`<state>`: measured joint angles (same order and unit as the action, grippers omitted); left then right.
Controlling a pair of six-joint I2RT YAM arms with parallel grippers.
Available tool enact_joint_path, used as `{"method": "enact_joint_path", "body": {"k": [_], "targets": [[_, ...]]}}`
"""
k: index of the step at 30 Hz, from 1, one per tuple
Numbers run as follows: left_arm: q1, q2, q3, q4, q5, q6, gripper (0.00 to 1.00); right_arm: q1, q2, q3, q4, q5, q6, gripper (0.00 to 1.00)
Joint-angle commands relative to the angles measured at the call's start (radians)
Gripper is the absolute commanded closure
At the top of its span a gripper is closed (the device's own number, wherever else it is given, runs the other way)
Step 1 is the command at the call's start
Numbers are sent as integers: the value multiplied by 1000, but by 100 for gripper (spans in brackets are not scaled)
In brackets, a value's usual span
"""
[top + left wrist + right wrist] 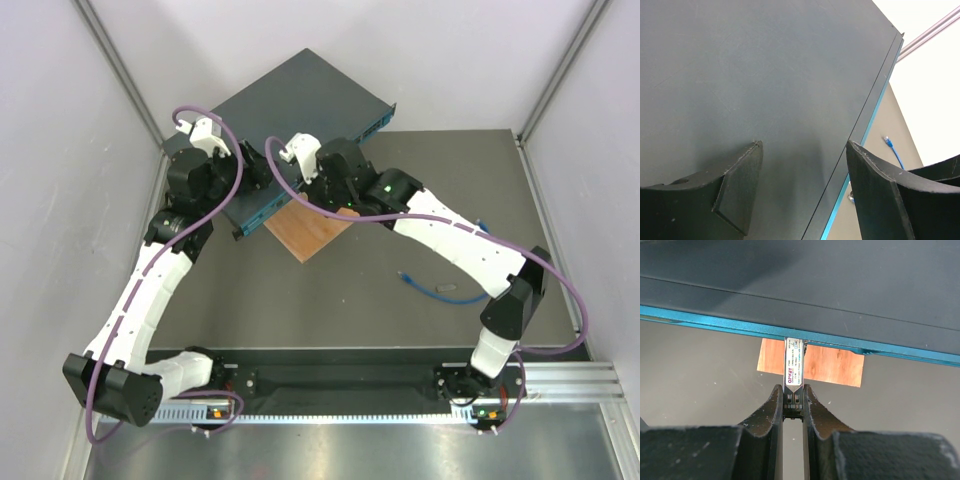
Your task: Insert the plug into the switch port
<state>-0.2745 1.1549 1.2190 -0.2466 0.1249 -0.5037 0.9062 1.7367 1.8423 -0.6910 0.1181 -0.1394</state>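
switch (300, 105) across rear-left, wooden square (312, 235) beside it

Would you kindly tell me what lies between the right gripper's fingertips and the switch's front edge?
A small silver labelled module, pinched in the right gripper, fills that stretch and reaches the switch. The right wrist view shows it.
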Motion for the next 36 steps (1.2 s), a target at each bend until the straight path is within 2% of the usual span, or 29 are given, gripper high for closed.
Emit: {"method": "enact_joint_path", "body": {"k": [1, 25, 36], "targets": [[3, 0, -15, 27, 18, -12, 27, -20, -34, 23, 33, -11, -19, 100], [3, 11, -16, 40, 28, -21, 27, -21, -80, -14, 10, -54, -34, 100], [3, 9, -15, 36, 28, -22, 27, -23, -39, 21, 18, -34, -29, 100]]}}
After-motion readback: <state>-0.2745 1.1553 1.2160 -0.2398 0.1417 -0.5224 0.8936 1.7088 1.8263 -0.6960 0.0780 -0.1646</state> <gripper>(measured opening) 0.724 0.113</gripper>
